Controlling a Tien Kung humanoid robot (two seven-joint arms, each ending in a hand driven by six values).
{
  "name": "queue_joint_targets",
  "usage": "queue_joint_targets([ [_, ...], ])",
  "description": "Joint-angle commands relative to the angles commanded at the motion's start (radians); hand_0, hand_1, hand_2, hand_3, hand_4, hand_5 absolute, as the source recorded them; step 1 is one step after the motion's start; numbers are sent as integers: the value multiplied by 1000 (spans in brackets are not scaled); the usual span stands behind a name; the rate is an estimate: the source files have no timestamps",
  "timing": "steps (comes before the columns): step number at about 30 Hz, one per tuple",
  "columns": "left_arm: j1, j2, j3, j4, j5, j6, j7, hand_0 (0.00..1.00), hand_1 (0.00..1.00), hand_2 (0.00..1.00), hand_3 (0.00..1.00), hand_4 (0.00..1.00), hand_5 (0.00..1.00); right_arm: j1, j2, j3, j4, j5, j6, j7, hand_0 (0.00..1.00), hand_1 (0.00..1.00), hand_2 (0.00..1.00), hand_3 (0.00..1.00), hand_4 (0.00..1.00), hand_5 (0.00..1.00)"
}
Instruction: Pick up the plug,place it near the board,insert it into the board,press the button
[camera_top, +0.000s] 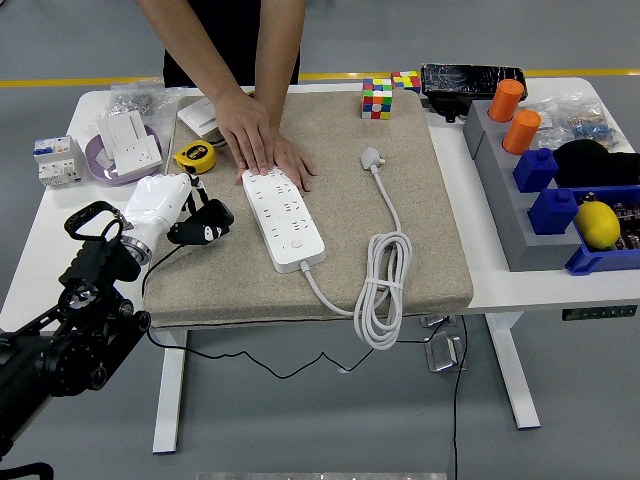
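Left hand (185, 212) hovers left of power strip (284, 219), fingers apparently curled, holding a black plug. White plug lies on mat (440, 230), right of strip. Person's hand (262, 143) presses strip's far end.

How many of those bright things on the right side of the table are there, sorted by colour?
Orange cylinders: 2
Blue blocks: 2
Yellow lemon: 1
Total: 5
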Motion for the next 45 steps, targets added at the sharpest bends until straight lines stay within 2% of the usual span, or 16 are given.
queue_joint_targets([
  [4, -19, 39, 61, -44, 0, -3, -10, 407, 400, 319, 353, 594, 160, 1, -1, -1, 0, 1, 0, 0, 894, 810, 780, 815, 998, 998],
  [5, -32, 57, 89, -60, 0, -3, -14, 407, 400, 319, 353, 594, 160, 1, -2, -2, 0, 1, 0, 0, 894, 810, 780, 815, 998, 998],
  [10, -81, 113, 193, -111, 0, 2, -25, 407, 403, 318, 352, 597, 161, 3, -5, -3, 1, 1, 0, 0, 894, 810, 780, 816, 998, 998],
  [14, -122, 138, 243, -140, 0, 2, -30, 407, 403, 318, 352, 597, 161, 4, -7, -6, 1, 1, 1, 0, 894, 810, 780, 816, 998, 998],
  [17, -157, 145, 266, -160, 0, 1, -32, 409, 401, 316, 352, 599, 163, 6, -8, -8, 1, 1, 1, -1, 894, 810, 780, 816, 998, 998],
  [24, -221, 131, 296, -169, 0, -4, -36, 411, 402, 317, 353, 604, 162, 10, -12, -10, 2, 1, 0, 0, 893, 810, 780, 816, 998, 998],
  [29, -247, 108, 312, -128, -17, -51, -51, 414, 409, 318, 345, 591, 143, 12, -13, -10, 2, 0, 0, 0, 893, 810, 780, 816, 998, 998],
  [32, -257, 93, 319, -96, -50, -88, -62, 414, 409, 318, 345, 591, 143, 13, -13, -12, 2, 1, 0, -1, 893, 810, 780, 816, 998, 998],
  [38, -275, 74, 315, -44, -111, -124, -68, 416, 415, 319, 341, 582, 124, 15, -14, -15, 2, 3, 0, -1, 893, 810, 780, 816, 998, 998],
  [45, -284, 57, 294, 14, -238, -168, -63, 419, 421, 319, 337, 587, 117, 16, -14, -16, 1, 3, 0, -1, 894, 810, 779, 816, 998, 998],
])
